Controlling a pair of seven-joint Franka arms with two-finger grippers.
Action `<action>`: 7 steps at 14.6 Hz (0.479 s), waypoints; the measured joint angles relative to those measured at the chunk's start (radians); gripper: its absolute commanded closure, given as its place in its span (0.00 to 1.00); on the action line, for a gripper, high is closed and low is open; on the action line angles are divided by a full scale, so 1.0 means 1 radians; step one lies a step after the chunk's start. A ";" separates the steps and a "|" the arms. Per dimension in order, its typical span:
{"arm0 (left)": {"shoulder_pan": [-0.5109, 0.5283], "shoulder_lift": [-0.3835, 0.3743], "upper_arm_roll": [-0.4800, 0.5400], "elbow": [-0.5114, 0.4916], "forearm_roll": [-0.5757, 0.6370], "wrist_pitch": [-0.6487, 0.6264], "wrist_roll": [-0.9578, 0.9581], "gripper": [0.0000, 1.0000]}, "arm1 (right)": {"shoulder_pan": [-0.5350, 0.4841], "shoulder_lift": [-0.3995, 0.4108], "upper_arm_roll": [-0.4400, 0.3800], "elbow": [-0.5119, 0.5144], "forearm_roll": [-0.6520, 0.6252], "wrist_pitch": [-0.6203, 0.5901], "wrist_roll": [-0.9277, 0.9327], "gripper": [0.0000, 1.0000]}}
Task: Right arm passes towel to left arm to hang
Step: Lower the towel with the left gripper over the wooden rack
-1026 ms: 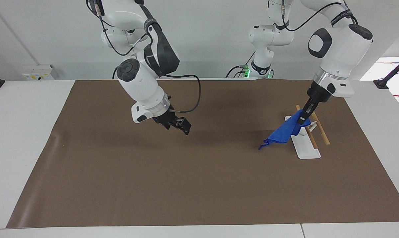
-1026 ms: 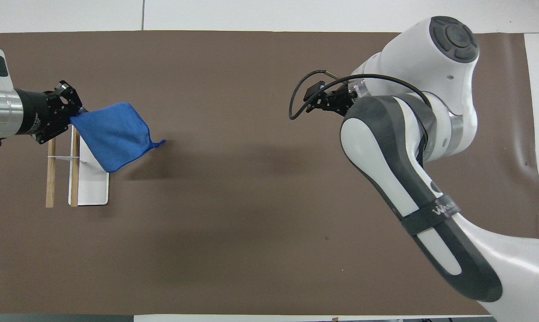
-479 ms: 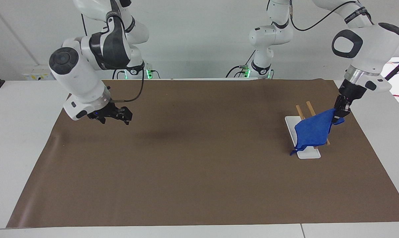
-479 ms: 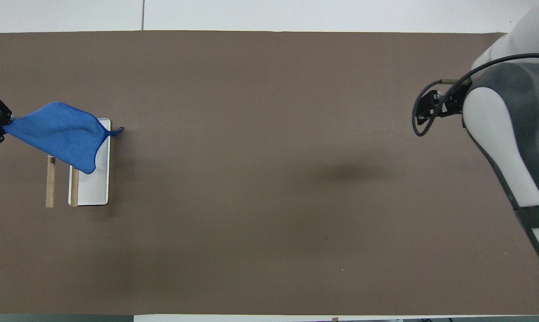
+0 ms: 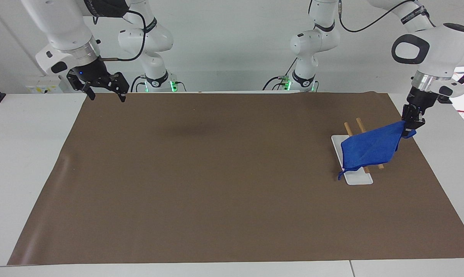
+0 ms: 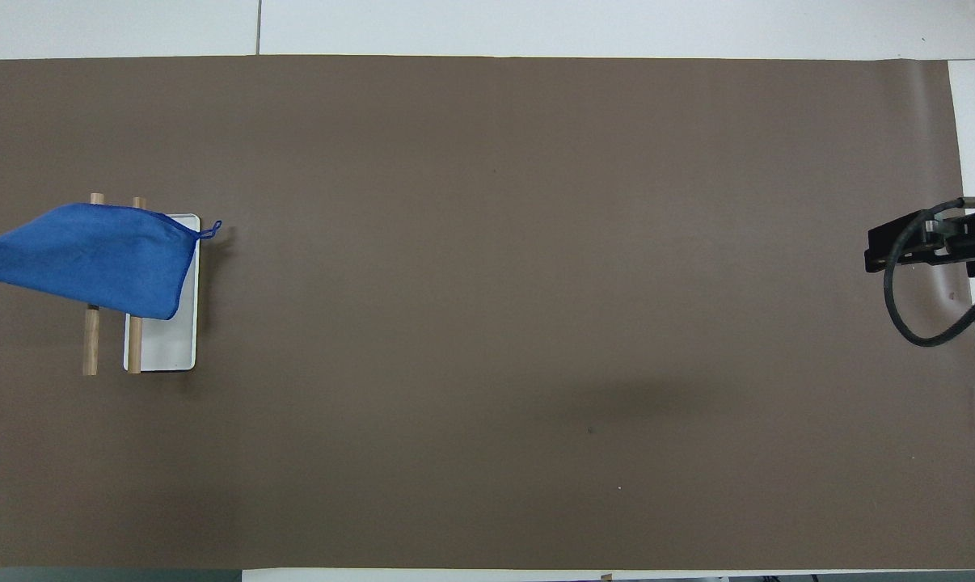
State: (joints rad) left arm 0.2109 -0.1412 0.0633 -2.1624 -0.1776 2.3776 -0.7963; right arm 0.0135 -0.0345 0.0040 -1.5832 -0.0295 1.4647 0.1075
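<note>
Bright blue towel (image 5: 370, 148), white rack base (image 5: 358, 177), brown mat (image 5: 216, 173)

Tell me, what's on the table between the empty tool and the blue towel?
Nothing: only bare brown mat lies between the right tool and the towel, clearest in the overhead view.

No text or label can be read.

Towel (image 5: 370, 148): soft, matt blue microfibre cloth. Rack rods (image 5: 349, 129): smooth, pale bare wood. Rack base (image 5: 357, 177): smooth white plastic, slightly glossy. Table mat (image 5: 216, 184): matt brown sheet, faintly creased. Arm shells (image 5: 443, 42): glossy white plastic.
</note>
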 measured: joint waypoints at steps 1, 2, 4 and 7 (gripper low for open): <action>0.004 -0.001 -0.001 -0.019 0.000 0.027 0.000 1.00 | -0.008 0.006 0.001 -0.008 -0.002 0.005 -0.003 0.00; 0.006 -0.001 -0.001 -0.034 0.000 0.047 0.000 1.00 | -0.012 0.014 0.001 -0.013 -0.003 0.008 -0.005 0.00; 0.011 -0.001 -0.001 -0.051 0.000 0.067 0.000 1.00 | -0.012 0.034 0.002 -0.015 -0.004 0.009 -0.006 0.00; 0.035 0.000 -0.001 -0.062 0.000 0.069 0.000 0.83 | -0.011 0.036 0.006 -0.015 -0.004 0.007 -0.006 0.00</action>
State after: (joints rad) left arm 0.2457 -0.1415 0.0621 -2.2247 -0.1776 2.4464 -0.7964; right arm 0.0028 0.0019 0.0099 -1.5983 -0.0334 1.4718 0.1018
